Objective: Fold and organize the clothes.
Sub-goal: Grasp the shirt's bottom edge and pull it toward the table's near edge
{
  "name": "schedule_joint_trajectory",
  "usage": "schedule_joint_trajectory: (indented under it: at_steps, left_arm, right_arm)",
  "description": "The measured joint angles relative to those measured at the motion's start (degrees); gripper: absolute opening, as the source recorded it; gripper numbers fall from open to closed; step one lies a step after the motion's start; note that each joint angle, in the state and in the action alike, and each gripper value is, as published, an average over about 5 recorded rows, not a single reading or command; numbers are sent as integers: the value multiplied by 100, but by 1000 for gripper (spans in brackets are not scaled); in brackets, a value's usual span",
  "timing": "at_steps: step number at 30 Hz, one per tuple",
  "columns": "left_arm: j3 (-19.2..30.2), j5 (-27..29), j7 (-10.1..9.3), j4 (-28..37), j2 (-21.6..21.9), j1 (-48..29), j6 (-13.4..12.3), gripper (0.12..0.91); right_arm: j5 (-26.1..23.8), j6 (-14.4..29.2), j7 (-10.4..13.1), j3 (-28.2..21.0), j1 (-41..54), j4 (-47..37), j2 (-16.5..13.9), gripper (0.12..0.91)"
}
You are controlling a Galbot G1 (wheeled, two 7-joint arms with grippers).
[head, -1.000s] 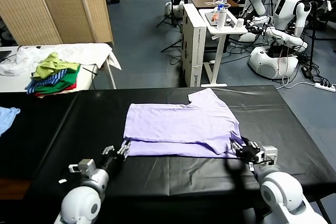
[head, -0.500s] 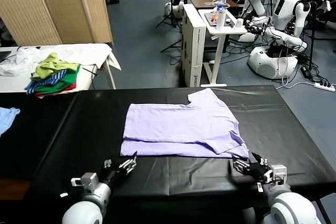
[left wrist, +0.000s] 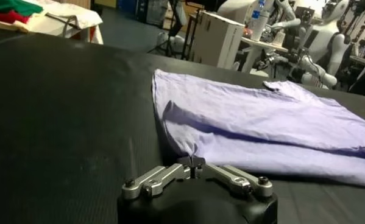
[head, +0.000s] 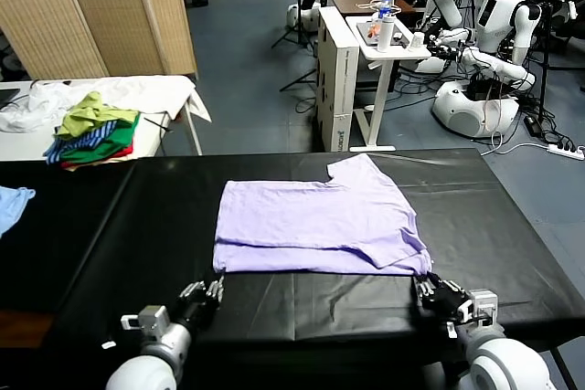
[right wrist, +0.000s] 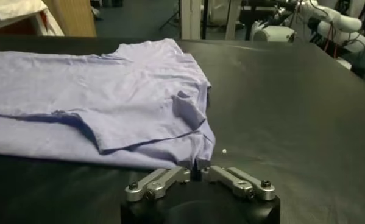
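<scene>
T-shirt (head: 315, 226) lies folded on table (head: 512, 226); L hand (head: 215, 285) & R hand (head: 423, 282) both closed, pinching near corners.

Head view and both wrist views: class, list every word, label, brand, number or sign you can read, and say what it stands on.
None can be read.
T-shirt: plain lavender side up, no print showing.
Bottle on the far white stand: its label is too small to read.
White cabinet: dark marks on its side, too small to read.

Lavender T-shirt (head: 315, 222) folded flat w/ near edge doubled, mid black table, sleeve toward far-right.
</scene>
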Motion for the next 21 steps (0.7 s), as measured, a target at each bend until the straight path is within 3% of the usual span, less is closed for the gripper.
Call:
schedule_joint_trajectory:
  at_steps: [4, 10, 21]
  left_arm:
    - [-84, -159, -150, -197, 116, 169, 88, 147]
    - [-279, -132, -201, -590, 324, 637, 108, 147]
    - [-514, -45, -298, -1156, 511, 1617, 142, 147]
  right_arm:
    - [176, -271, 151, 96, -251, 291, -111, 139]
    - [285, -663, 265, 261, -624, 703, -180, 139]
    - [315, -702, 207, 352, -926, 984, -248, 147]
